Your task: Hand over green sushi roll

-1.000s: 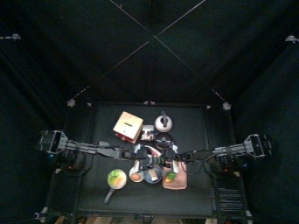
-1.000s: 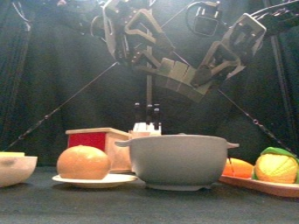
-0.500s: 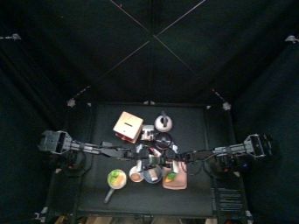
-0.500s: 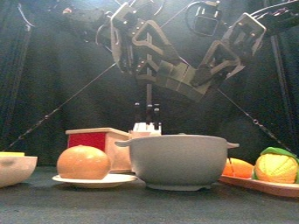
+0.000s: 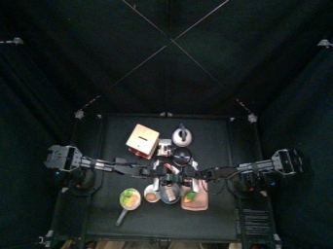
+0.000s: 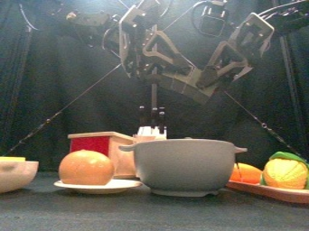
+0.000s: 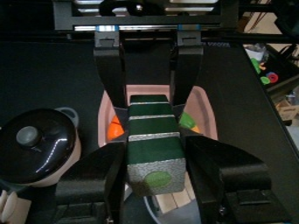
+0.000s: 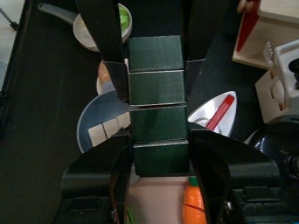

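The green sushi roll (image 7: 156,122) is a dark green segmented bar held in the air above the table's front middle. My left gripper (image 7: 158,150) is shut on one end of it. My right gripper (image 8: 159,147) is shut on the other end of the roll (image 8: 158,79). Each wrist view shows the other arm's jaws clasping the far end. In the top view the left gripper (image 5: 163,173) and the right gripper (image 5: 190,175) meet above the dishes. In the front view they hang high, left gripper (image 6: 154,65) and right gripper (image 6: 215,70) close together.
Below the grippers stand a grey bowl (image 6: 182,165), a round orange food on a plate (image 6: 86,167), a red box (image 6: 101,143) and a pink tray (image 6: 272,191) with green and orange food. A black lidded pot (image 7: 35,149) stands beside the pink tray (image 7: 107,109).
The left gripper has moved a little toward the right gripper. The right arm has hardly moved.
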{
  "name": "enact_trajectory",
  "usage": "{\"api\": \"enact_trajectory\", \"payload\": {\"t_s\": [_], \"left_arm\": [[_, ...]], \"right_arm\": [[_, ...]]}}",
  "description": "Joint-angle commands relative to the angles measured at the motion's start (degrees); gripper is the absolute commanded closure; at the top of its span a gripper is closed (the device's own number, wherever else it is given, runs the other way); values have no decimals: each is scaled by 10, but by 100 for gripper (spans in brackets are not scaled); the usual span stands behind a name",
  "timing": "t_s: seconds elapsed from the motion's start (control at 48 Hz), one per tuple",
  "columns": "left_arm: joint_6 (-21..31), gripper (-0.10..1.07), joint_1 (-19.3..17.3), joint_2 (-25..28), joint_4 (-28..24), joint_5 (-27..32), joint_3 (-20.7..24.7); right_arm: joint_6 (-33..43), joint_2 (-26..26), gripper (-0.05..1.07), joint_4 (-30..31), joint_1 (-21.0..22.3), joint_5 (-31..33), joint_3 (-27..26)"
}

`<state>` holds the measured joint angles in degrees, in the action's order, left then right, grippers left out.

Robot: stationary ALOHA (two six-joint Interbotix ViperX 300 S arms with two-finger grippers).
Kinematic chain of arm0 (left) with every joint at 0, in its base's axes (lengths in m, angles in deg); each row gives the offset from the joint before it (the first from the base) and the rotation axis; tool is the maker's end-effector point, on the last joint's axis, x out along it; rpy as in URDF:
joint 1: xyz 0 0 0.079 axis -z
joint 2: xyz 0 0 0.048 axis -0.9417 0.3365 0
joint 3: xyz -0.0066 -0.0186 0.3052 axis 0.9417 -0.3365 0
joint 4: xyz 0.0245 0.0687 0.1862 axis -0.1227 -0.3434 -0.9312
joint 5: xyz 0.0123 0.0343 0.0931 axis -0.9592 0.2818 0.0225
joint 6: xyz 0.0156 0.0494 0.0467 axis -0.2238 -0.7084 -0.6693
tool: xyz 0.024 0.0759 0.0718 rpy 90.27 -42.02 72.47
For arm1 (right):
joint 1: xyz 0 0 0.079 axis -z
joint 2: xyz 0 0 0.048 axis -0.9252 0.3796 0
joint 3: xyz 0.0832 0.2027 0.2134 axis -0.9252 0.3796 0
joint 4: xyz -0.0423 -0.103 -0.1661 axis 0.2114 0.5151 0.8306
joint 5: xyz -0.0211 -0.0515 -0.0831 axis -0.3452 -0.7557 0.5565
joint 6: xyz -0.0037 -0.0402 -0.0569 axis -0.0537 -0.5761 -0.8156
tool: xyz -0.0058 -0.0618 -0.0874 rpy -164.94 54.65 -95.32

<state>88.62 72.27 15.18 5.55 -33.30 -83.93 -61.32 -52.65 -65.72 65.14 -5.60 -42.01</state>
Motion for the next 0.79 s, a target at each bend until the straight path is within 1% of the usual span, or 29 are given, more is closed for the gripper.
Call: {"api": "enact_trajectory", "payload": {"t_s": [0.0,0.125,0.208,0.438,0.562,0.771], "left_arm": [[-1,31,-2,-4,1,-8,13],[-1,39,-2,-4,1,-9,11],[-1,41,-3,-6,0,-9,8],[-1,41,-2,-14,1,-9,-2],[-1,41,-2,-22,1,-10,-10],[-2,41,-3,-31,-1,-16,-25]], "right_arm": [[2,-7,52,0,1,-10,-14],[2,-7,51,-1,1,-18,-12],[3,-8,47,-3,1,-22,-12],[3,-11,24,-5,1,-25,-11],[3,-16,14,-5,0,-25,-7],[2,-23,13,-3,-1,-25,1]]}}
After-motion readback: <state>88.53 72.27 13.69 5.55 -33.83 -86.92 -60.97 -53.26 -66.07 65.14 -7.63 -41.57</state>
